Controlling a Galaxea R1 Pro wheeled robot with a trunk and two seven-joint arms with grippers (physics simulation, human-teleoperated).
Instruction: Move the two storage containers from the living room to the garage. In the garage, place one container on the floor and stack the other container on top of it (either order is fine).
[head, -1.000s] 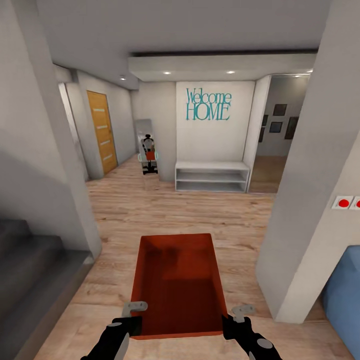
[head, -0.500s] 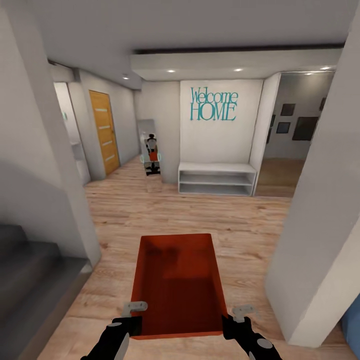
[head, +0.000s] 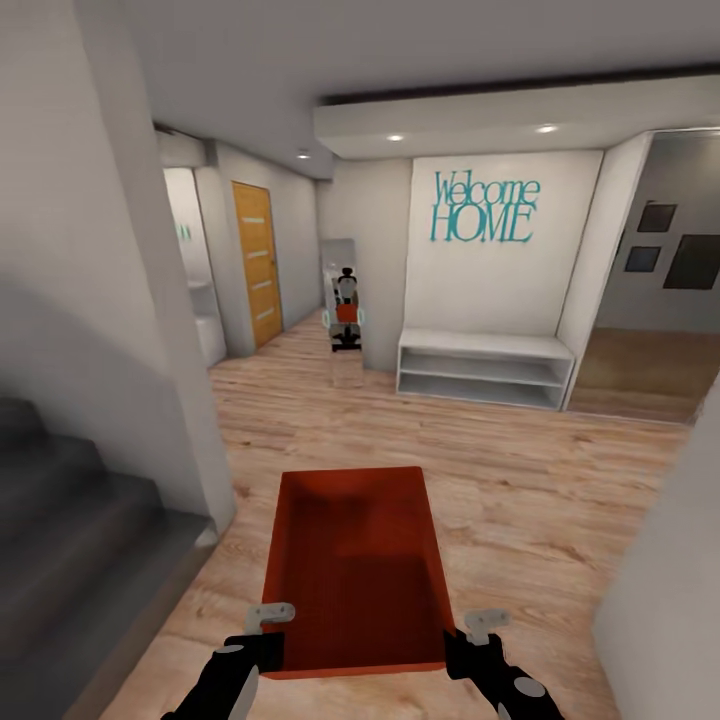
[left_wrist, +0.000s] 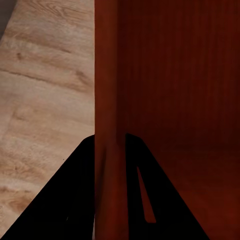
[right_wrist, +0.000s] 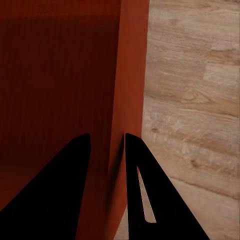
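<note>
Head view puts you in a hallway on a light wood plank floor (head: 520, 500), with one orange-red storage container (head: 355, 570) carried low at six o'clock, directly ahead of you and open side up. Your left gripper (head: 270, 625) meets the near left corner of the container, and your right gripper (head: 470, 635) meets the near right corner. Left wrist view shows your left gripper (left_wrist: 111, 150) clenched on the container's thin side wall (left_wrist: 107, 75), one dark finger on each face of it. Right wrist view shows your right gripper (right_wrist: 107, 150) grasping the opposite wall (right_wrist: 132, 75) the same way, with floor planks (right_wrist: 195, 100) passing outside it.

Grey stairs (head: 70, 540) sit at nine o'clock beside a white wall (head: 90, 250). A wooden door (head: 256, 262) stands at eleven o'clock. At twelve o'clock a tall mirror (head: 343, 310) reflects a small dark robot shape. At one o'clock a teal "Welcome HOME" sign (head: 484, 209) hangs above a low white shelf bench (head: 484, 369). At two o'clock an opening shows dark picture frames (head: 690, 255) on a grey wall.
</note>
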